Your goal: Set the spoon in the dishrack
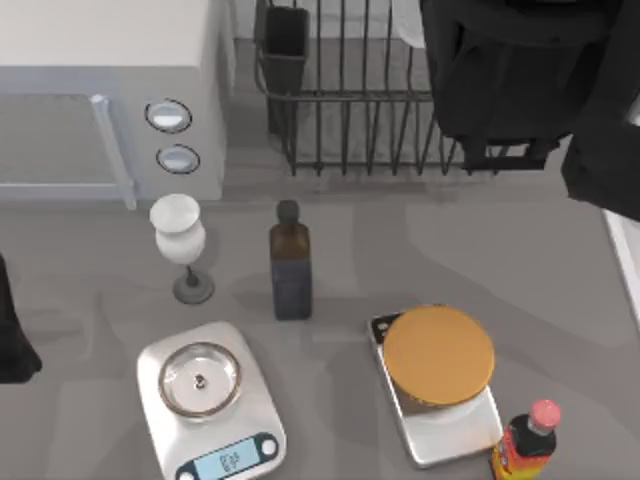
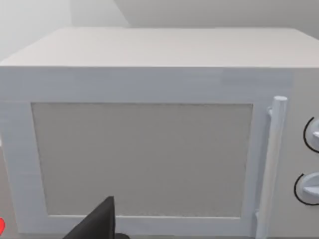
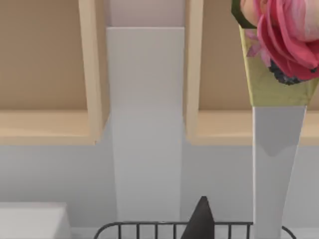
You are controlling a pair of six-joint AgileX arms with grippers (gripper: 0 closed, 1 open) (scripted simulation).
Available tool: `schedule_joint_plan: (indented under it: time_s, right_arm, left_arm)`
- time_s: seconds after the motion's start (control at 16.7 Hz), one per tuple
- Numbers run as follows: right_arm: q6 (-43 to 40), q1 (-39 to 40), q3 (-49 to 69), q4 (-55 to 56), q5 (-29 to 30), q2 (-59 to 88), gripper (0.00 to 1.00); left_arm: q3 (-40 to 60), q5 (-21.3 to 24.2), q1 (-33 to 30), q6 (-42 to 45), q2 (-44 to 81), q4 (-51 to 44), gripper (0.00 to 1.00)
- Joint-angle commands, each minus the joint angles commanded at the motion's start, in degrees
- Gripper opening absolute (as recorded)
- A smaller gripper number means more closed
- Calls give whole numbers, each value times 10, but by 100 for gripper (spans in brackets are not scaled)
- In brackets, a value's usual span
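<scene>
Directly under right arm (image 1: 520,80): dishrack (image 1: 350,100)

The top view looked down at a slant on the table (image 1: 560,260), the left wrist view faced the microwave (image 2: 149,149) door up close, and the right wrist view gazed level over the dishrack (image 3: 149,228) rim toward shelves (image 3: 50,124).

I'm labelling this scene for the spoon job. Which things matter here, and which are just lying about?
Job: dishrack; pale shape inside it, possibly the spoon; right arm above it.
Lying about: microwave, goblet, dark bottle, scale with bowl, scale with orange disc, sauce bottle; left arm parked, left edge.
</scene>
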Motion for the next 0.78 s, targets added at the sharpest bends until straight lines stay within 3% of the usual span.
schedule_joint_plan:
  time_s: [0.54, 0.78]
  right_arm:
    - [-4, -160, -40, 316, -158, 253, 0]
    - [-7, -215, -59, 391, -210, 319, 0]
  left_arm:
    - [0, 0, 0, 0, 0, 0, 100]
    - [0, 0, 0, 0, 0, 0, 100]
